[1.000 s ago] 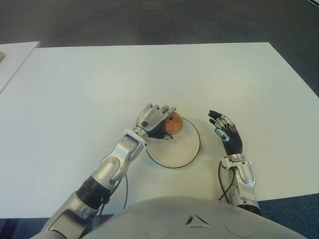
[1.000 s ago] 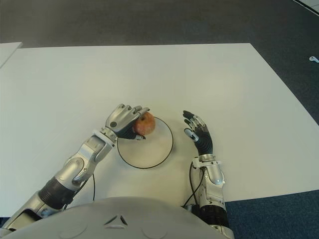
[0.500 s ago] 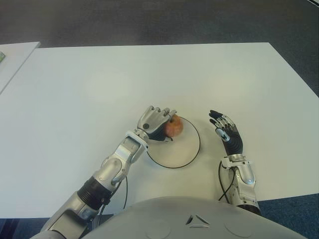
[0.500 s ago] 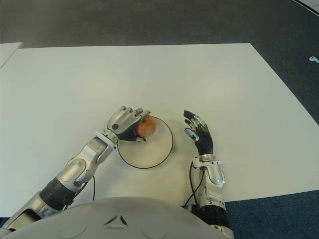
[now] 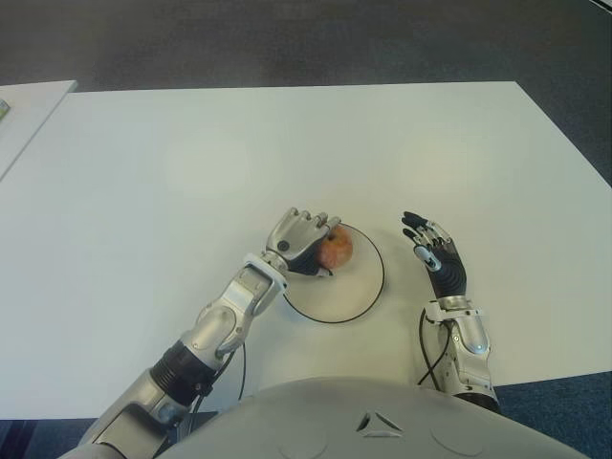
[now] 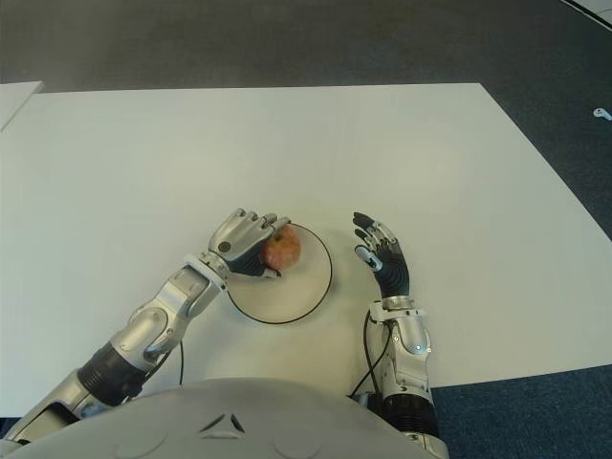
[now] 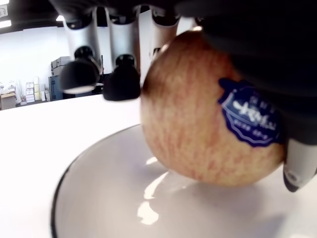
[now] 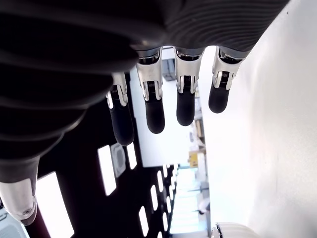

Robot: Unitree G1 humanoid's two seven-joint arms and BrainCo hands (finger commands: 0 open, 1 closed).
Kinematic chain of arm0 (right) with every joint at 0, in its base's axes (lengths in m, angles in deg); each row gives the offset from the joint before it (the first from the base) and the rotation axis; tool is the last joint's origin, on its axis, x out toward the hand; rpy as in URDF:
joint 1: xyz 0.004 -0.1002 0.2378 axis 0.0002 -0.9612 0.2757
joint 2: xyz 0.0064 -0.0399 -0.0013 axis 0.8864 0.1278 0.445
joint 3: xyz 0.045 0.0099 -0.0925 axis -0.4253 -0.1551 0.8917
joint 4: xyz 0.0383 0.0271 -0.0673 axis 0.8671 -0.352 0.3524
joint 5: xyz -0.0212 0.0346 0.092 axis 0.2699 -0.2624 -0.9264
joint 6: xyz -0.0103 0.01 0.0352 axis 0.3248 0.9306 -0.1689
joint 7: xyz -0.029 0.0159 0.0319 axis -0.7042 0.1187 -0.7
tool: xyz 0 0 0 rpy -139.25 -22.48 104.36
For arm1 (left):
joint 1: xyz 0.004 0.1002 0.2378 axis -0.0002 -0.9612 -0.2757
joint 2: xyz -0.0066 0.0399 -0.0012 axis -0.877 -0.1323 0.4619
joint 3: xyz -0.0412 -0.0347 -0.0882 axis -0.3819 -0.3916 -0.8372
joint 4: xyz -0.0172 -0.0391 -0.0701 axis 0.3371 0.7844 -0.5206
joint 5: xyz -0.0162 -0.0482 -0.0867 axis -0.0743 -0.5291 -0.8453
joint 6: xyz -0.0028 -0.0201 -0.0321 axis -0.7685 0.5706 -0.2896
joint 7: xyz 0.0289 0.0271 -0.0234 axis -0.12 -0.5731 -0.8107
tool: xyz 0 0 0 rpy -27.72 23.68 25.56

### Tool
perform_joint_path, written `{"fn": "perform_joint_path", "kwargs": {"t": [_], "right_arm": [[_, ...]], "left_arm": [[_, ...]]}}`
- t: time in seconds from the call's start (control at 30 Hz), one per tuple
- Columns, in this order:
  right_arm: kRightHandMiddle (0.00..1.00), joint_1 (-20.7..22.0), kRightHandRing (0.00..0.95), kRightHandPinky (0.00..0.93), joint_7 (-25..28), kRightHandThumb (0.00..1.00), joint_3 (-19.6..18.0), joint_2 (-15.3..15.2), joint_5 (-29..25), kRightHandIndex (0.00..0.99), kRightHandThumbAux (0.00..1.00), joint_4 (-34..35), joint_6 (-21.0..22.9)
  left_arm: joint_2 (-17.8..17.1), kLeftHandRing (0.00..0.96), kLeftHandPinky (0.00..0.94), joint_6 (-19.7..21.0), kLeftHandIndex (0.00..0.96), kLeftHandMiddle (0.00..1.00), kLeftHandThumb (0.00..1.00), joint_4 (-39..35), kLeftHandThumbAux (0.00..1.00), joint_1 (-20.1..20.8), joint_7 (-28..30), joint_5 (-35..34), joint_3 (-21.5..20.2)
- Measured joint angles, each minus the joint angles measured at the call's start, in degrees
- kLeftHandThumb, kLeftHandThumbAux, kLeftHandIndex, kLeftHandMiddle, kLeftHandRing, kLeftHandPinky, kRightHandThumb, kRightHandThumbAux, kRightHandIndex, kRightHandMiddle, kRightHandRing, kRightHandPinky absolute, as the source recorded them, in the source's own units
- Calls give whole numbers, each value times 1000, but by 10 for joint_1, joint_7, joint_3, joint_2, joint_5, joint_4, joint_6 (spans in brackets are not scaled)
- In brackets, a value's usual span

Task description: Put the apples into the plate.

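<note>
At the far left edge of the scene, the corner of a second pale table (image 5: 29,105) shows beside the large white tabletop (image 5: 191,163) that fills most of the view. The robot's silver and black left arm reaches in from the lower left, and its left hand (image 5: 299,241) sits at the left rim of the round white plate with a thin dark edge (image 5: 359,301). The fingers of this hand are curled over the red and yellow apple (image 5: 335,250), with the fingertips (image 7: 121,82) arched across its top and far side and the thumb on the near side. In the left wrist view the apple's underside meets the plate's glossy surface, where its reflection shows directly beneath it, and a small blue oval sticker (image 7: 250,119) is stuck on the fruit's skin. So the apple stands on the far part of the plate, inside the rim, with the hand wrapped around it. The rest of the plate is bare white. To the right of the plate, apart from it, the right hand (image 5: 435,256) shows above the tabletop with its dark fingers (image 8: 154,111) extended and slightly spread, holding nothing.
</note>
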Motion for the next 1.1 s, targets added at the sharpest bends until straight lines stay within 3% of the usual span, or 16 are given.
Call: {"fn": "perform_joint_path", "kwargs": {"t": [0.17, 0.3, 0.37, 0.4, 0.6, 0.7, 0.87, 1.1], "right_arm": [[230, 0, 152, 127, 0, 293, 0, 0, -1, 295, 566, 0, 0], [225, 0, 139, 115, 1, 284, -1, 0, -2, 284, 569, 0, 2], [223, 0, 135, 113, 1, 274, -1, 0, -2, 273, 567, 0, 2], [222, 0, 135, 116, 2, 268, -1, 0, -2, 266, 565, 0, 2], [223, 1, 145, 146, 3, 251, 0, -1, -2, 250, 565, 0, 3], [219, 1, 149, 151, 3, 240, 0, -1, -2, 245, 565, 0, 4], [213, 1, 150, 160, 3, 227, 0, -1, -1, 242, 568, 0, 4], [202, 1, 150, 160, 2, 223, 1, -2, 0, 239, 574, -1, 4]], "left_arm": [[4, 832, 853, 0, 447, 824, 738, 1, 688, -9, -21, -2, 1], [8, 752, 706, -2, 436, 777, 704, -1, 694, -19, -35, -15, -3], [12, 625, 587, -2, 419, 654, 518, -3, 542, -25, -38, -25, -7], [14, 502, 479, -2, 371, 532, 427, -5, 475, -30, -40, -30, -10], [25, 161, 154, 9, 167, 192, 216, -26, 345, -52, -41, -37, -16], [30, 64, 55, 15, 82, 90, 146, -32, 326, -60, -41, -35, -15], [37, 10, 9, 26, 15, 17, 101, -67, 313, -81, -35, -32, -14], [49, 0, 0, 28, 0, 1, 101, -97, 308, -89, -23, -41, -15]]}}
